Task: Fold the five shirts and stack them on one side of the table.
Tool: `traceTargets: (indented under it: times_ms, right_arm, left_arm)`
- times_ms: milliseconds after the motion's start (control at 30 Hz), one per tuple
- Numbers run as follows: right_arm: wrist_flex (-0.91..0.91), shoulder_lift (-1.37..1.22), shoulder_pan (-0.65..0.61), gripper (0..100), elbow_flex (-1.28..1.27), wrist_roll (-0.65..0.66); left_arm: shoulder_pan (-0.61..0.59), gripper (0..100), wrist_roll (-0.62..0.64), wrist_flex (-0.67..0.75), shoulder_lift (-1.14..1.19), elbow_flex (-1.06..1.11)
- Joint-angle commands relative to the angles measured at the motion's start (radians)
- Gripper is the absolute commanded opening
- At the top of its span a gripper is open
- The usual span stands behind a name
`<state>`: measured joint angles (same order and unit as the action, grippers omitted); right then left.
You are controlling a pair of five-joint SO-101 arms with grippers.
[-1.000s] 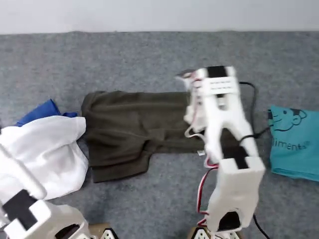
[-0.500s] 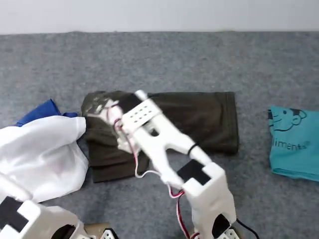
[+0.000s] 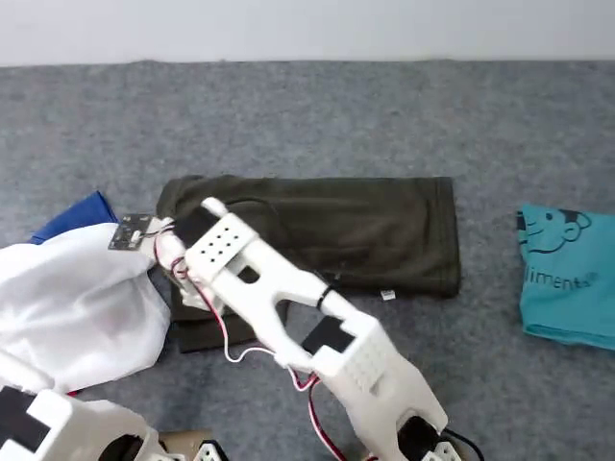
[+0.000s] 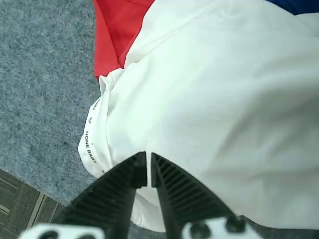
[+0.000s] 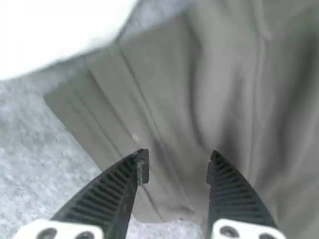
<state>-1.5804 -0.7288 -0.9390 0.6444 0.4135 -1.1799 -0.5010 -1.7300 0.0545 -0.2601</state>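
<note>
A dark olive shirt [image 3: 365,230] lies folded into a wide band in the middle of the grey table. My right gripper [image 3: 187,283] hangs over its left end beside the white shirt [image 3: 77,307]. In the right wrist view the gripper [image 5: 179,167] is open just above the olive cloth [image 5: 209,89], with nothing between its fingers. The left gripper [image 4: 148,162] hovers over the white shirt [image 4: 224,99] with its fingers shut. A red shirt [image 4: 114,35] peeks out from beneath the white one.
A blue shirt [image 3: 77,216] sticks out behind the white heap at the left. A folded teal shirt [image 3: 567,279] lies at the right edge. The left arm's base [image 3: 48,423] stands at the front left. Bare table [image 3: 307,115] stretches behind the shirts.
The right arm has swung from the olive shirt's right end across to its left end. The left arm's white links have dropped lower at the front left.
</note>
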Motion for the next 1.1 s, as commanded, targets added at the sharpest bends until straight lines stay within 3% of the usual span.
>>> traceTargets:
  times_ms: [0,233,600,800,1067]
  right_arm:
    - [-0.067,-0.039,-0.047,19.9,0.155,0.005]
    - [-0.166,-0.153,-0.064,19.8,0.287,0.005]
    - [-0.166,-0.251,-0.059,19.1,0.296,0.008]
    - [-0.170,-0.251,-0.058,0.6,0.342,0.011]
    - [-0.209,-0.251,-0.022,1.0,0.417,0.011]
  left_arm:
    - [0.000,4,-0.009,-0.023,-0.008,-0.010]
    - [0.000,4,-0.009,-0.021,-0.008,-0.010]
    - [0.000,4,-0.008,-0.021,-0.008,-0.010]
    - [0.000,4,-0.008,-0.021,-0.008,-0.010]
    - [0.000,4,-0.008,-0.021,-0.008,-0.010]
